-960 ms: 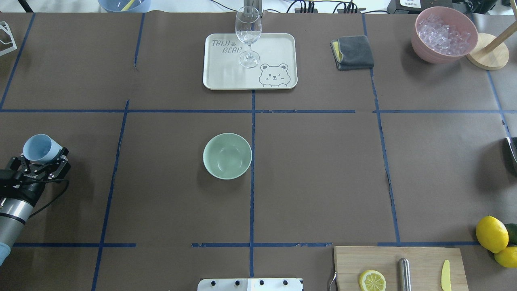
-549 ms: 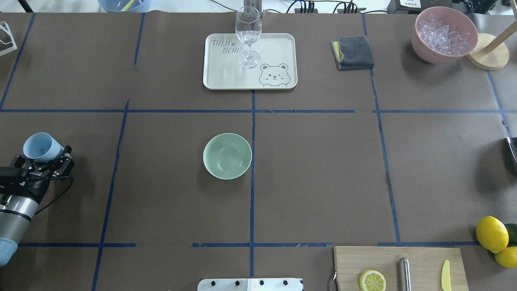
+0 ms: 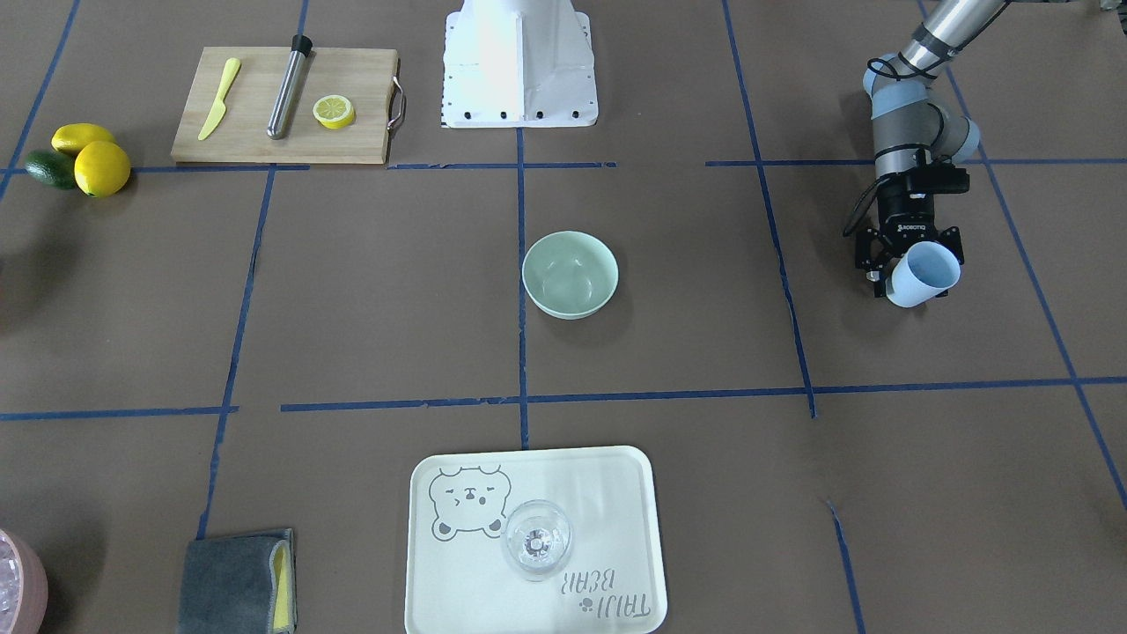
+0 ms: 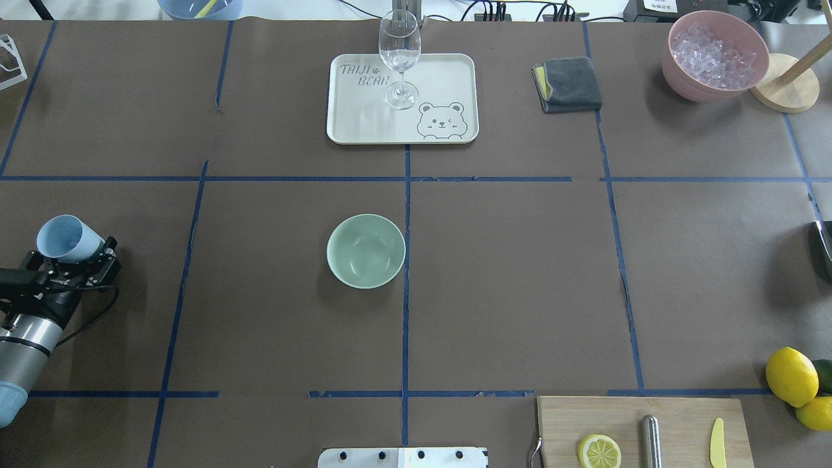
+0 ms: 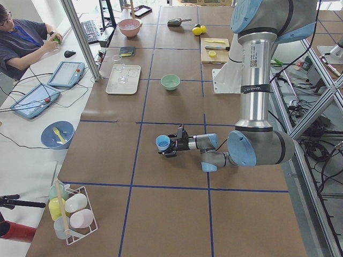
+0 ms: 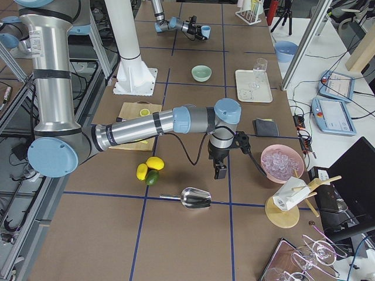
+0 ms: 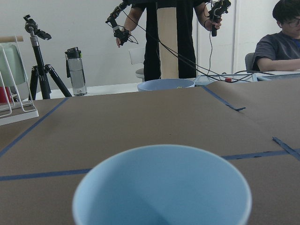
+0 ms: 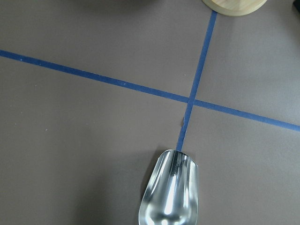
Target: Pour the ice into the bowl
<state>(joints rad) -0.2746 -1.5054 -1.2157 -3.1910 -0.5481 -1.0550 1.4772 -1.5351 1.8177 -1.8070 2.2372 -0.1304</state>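
Note:
The mint-green bowl (image 4: 366, 251) stands empty at the table's middle, also in the front view (image 3: 570, 273). The ice (image 4: 712, 55) lies heaped in a pink bowl (image 4: 676, 71) at the far right back. My left gripper (image 4: 75, 255) is open around a light blue cup (image 4: 65, 239), tilted at the far left, well apart from the bowl. The left wrist view shows the cup's (image 7: 161, 187) inside with no ice in sight. My right gripper (image 6: 220, 171) points down over the table near the pink bowl; it is open.
A metal scoop (image 8: 169, 194) lies on the table below the right wrist. A tray (image 4: 448, 71) with a wine glass (image 4: 399, 55) stands at the back. A grey cloth (image 4: 569, 83), cutting board (image 4: 676, 416) with lemon slice (image 4: 598, 451), and lemons (image 4: 790, 376) sit right.
My left wrist has shifted slightly away from the left edge with the cup still between its open fingers. The bowl and the rest have not moved.

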